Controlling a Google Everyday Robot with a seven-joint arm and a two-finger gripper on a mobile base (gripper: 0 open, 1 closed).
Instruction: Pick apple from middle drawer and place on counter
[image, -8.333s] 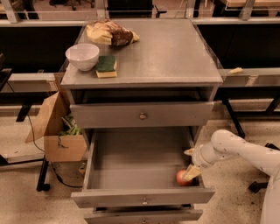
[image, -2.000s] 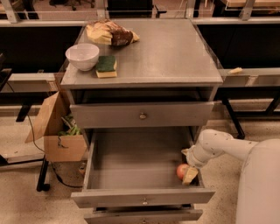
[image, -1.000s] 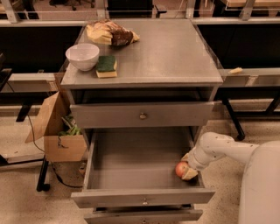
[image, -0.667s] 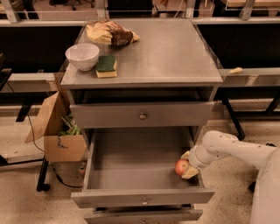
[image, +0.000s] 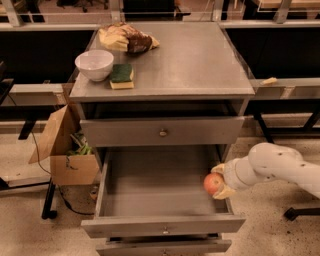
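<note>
the pincer (image: 216, 181) is inside the open middle drawer (image: 150, 187), by the drawer's right wall and near its front. its two yellowish fingers (image: 219, 169) sit one above and one below the apple (image: 212, 184). they are closed on it, so the pincer is holding the apple. the apple is red with a bit of yellow. i cannot tell if it touches the drawer floor or hangs just above it. the white arm (image: 272, 165) comes in from the right, over the side of the drawer

the top drawer (image: 163, 131) above it is partly open, and it has a small round knob in the middle. under the middle drawer a bit of a lower drawer (image: 165, 246) front shows

the grey bench (image: 195, 60) is the flat top of the cabinet. a white bowl (image: 94, 64) stands near its front left corner. a green and yellow sponge (image: 121, 76) lies just beside the bowl, close to the front edge. a crumpled yellow and brown bag (image: 127, 39) lies near the back left corner

on the floor, next to the left side of the cabinet, stands a brown cardboard box (image: 65, 150) with some green stuff in it
</note>
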